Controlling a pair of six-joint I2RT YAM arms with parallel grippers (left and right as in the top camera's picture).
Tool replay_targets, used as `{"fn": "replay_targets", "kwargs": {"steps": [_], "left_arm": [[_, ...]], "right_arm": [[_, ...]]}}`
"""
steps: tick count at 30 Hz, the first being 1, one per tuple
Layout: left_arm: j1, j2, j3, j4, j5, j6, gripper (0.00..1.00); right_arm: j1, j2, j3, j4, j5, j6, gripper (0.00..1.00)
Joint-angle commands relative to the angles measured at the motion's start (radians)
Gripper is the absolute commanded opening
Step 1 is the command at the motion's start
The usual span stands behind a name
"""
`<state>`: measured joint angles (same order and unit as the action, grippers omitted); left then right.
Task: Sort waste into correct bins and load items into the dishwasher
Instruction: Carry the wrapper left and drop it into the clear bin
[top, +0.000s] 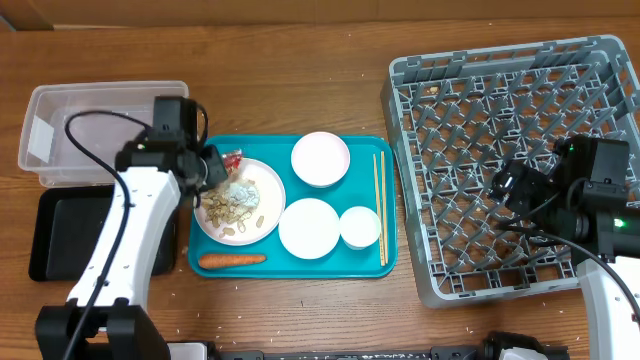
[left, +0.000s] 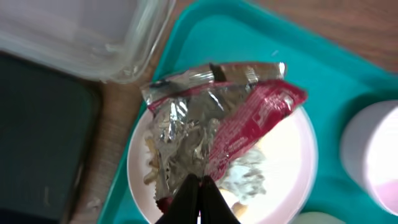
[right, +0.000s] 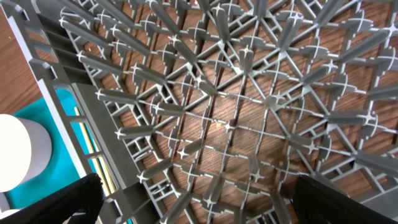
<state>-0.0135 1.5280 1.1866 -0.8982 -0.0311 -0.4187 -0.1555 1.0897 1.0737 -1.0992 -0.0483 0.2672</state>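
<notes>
While print on the foil wrapper (left: 186, 130) is unreadable, left jaws pinch it; right jaws gape above the grey rack (right: 112, 155), wooden surface (right: 15, 56) beneath.

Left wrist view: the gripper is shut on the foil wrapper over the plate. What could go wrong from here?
1. The left gripper holds the foil wrapper only by one edge, so it may slip free on the way.
2. Food scraps lie below the wrapper on the plate; some could drag onto the teal tray if it dips.
3. The wrapper sticks out well past the gripper and might catch the clear tub wall.
</notes>
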Motion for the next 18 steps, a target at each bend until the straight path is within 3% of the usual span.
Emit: {"fn": "replay_targets", "kwargs": {"steps": [1,11,18], "left_arm": [[-0.006,-0.014,0.146,-0.038,-0.007,0.06,0.04],[0.035,-0.013,0.307,0.008,-0.241,0.06,0.04],[0.16,-0.009,0.307,0.043,-0.248,0.056,0.04]], "right_arm": [[0.005,0.0,0.028,0.011,-0.006,-0.006,1.0],[0.005,0.0,0.028,0.012,-0.006,-0.006,1.0],[0.005,0.0,0.028,0.013,-0.006,-0.005,1.0]]}}
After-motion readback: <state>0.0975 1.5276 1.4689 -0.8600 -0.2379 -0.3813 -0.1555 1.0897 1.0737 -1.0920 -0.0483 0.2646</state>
